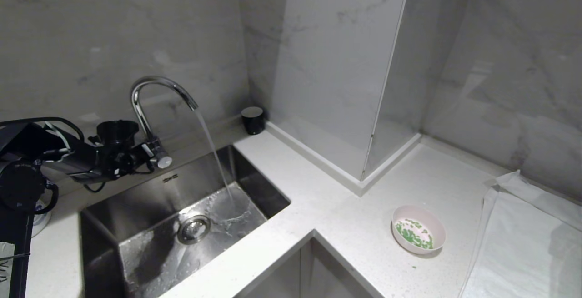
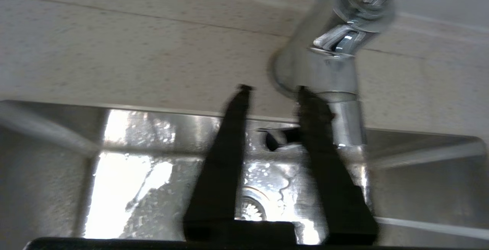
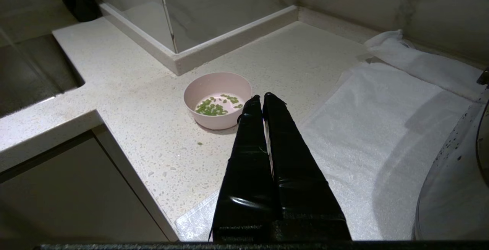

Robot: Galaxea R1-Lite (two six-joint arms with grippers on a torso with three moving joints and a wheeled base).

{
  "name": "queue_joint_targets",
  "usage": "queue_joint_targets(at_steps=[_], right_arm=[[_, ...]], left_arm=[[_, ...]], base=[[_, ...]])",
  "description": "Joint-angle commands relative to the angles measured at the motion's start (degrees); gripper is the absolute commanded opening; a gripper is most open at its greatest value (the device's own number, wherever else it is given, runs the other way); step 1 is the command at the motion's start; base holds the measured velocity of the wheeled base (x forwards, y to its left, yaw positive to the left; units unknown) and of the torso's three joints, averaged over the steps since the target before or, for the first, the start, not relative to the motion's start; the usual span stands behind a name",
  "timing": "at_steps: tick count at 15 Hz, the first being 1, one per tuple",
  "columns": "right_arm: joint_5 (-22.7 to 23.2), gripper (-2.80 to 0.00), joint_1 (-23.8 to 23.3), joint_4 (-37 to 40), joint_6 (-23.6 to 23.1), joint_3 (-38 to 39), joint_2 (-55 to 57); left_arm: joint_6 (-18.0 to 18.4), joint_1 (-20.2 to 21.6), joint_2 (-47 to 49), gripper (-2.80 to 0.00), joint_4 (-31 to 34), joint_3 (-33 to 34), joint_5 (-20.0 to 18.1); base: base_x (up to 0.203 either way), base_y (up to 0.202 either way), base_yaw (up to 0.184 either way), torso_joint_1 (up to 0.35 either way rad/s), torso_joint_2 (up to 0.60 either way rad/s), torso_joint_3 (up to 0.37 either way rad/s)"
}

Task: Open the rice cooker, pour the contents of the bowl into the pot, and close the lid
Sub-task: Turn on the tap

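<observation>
The pale pink bowl (image 1: 418,229) (image 3: 217,105) stands on the white counter to the right of the sink. In it lie the contents, small green pieces (image 1: 414,234) (image 3: 212,108) mixed with white bits. The rice cooker is only partly in view. My left gripper (image 1: 148,154) (image 2: 273,89) hangs over the sink's back edge, open with nothing between its fingers. One finger (image 2: 317,120) rests beside the tap's handle (image 2: 344,120). My right gripper (image 3: 261,96) is shut and empty, held high, well away from the bowl.
Water runs from the chrome tap (image 1: 154,84) into the steel sink (image 1: 268,177). A black cup (image 1: 253,119) stands behind the sink. A white towel (image 1: 523,243) covers the counter on the right, with the rice cooker on it. One green piece (image 3: 199,143) lies loose.
</observation>
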Motion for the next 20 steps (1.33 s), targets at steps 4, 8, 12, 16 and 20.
queue_joint_targets(at_steps=[4, 8, 12, 16, 20], right_arm=[[0.02, -2.80, 0.00, 0.00, 0.01, 0.15, 0.00], [0.02, -2.80, 0.00, -0.04, 0.01, 0.09, 0.00], [-0.04, -2.80, 0.00, -0.05, -0.01, 0.09, 0.00], [0.04, -2.80, 0.00, 0.02, 0.01, 0.09, 0.00], [0.00, -2.80, 0.00, -0.01, -0.04, 0.18, -0.06]], left_arm=[[-0.35, 0.02, 0.04, 0.00, -0.50, -0.24, 0.00], [-0.73, -0.89, -6.59, 0.00, -0.66, 6.69, -1.45], [-0.80, -2.88, -17.64, 0.00, -0.84, 15.73, -4.17], [-0.73, -5.84, -30.44, 0.00, -0.88, 24.84, -7.25], [-0.64, -16.62, -42.37, 0.00, -0.80, 34.20, -9.49]], base=[[0.000, 0.000, 0.000, 0.000, 0.00, 0.000], [0.000, 0.000, 0.000, 0.000, 0.00, 0.000], [0.000, 0.000, 0.000, 0.000, 0.00, 0.000], [0.000, 0.000, 0.000, 0.000, 0.00, 0.000], [0.000, 0.000, 0.000, 0.000, 0.00, 0.000]])
